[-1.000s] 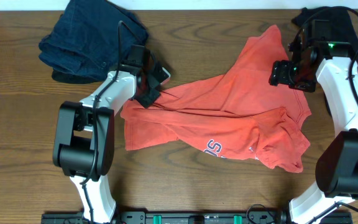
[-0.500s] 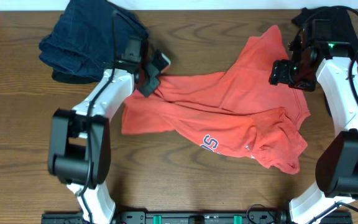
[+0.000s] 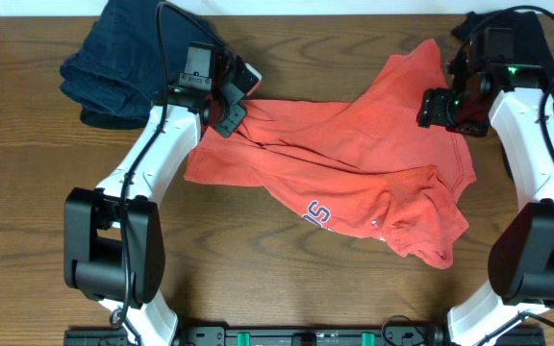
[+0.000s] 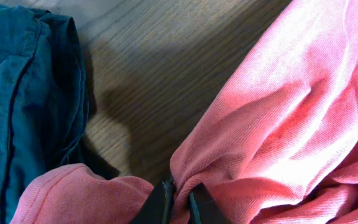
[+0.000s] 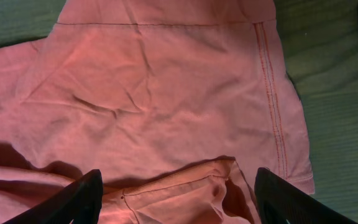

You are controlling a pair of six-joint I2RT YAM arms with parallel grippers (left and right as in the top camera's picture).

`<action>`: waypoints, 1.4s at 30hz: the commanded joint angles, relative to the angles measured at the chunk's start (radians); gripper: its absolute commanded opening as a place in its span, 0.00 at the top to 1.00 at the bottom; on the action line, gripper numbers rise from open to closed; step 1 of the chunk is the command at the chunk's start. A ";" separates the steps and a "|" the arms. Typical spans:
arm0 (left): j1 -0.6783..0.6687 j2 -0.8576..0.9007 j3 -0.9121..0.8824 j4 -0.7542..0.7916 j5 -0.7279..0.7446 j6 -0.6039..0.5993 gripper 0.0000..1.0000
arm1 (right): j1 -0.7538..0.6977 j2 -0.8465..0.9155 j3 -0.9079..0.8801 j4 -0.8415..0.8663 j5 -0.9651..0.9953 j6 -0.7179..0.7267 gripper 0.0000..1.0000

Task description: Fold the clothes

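Brown wood-grain table under crumpled coral T-shirt.

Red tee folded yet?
Not folded: the tee lies rumpled and spread across the table; left gripper is shut on a bunched edge.

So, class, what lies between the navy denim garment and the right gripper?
The coral-red T-shirt, pinched by the left gripper, seen in the overhead view.

Dark brown wood-grain table under even light, a pale strip beyond its far edge
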 commanded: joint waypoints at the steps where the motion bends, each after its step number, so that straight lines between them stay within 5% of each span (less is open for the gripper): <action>1: 0.003 -0.003 0.010 -0.009 -0.012 -0.011 0.90 | 0.007 -0.014 0.014 0.000 -0.008 -0.007 0.24; 9: 0.003 -0.032 0.010 -0.059 -0.012 -0.055 0.91 | 0.007 -0.014 0.014 0.000 -0.008 -0.006 0.24; 15: 0.003 -0.058 0.010 -0.061 -0.012 -0.055 0.75 | 0.007 -0.014 0.014 0.000 -0.018 -0.006 0.24; 16: 0.003 -0.058 0.010 -0.061 -0.012 -0.056 0.76 | 0.007 -0.014 0.014 0.000 -0.020 -0.006 0.24; 18: 0.003 -0.058 0.010 -0.067 -0.012 -0.063 0.94 | 0.007 -0.014 0.014 0.000 -0.023 -0.006 0.24; 29: 0.006 -0.041 0.010 -0.039 -0.012 -0.087 0.94 | 0.007 -0.014 0.014 0.001 -0.031 -0.006 0.24; 33: 0.010 0.017 0.010 0.015 -0.036 -0.098 0.72 | 0.007 -0.014 0.014 0.004 -0.031 -0.006 0.24; 35: 0.011 0.048 0.010 0.046 -0.061 -0.202 0.61 | 0.007 -0.014 0.014 0.003 -0.031 -0.006 0.24; 42: 0.011 0.117 0.010 0.124 -0.124 -0.488 0.57 | 0.007 -0.014 0.014 0.004 -0.031 -0.006 0.24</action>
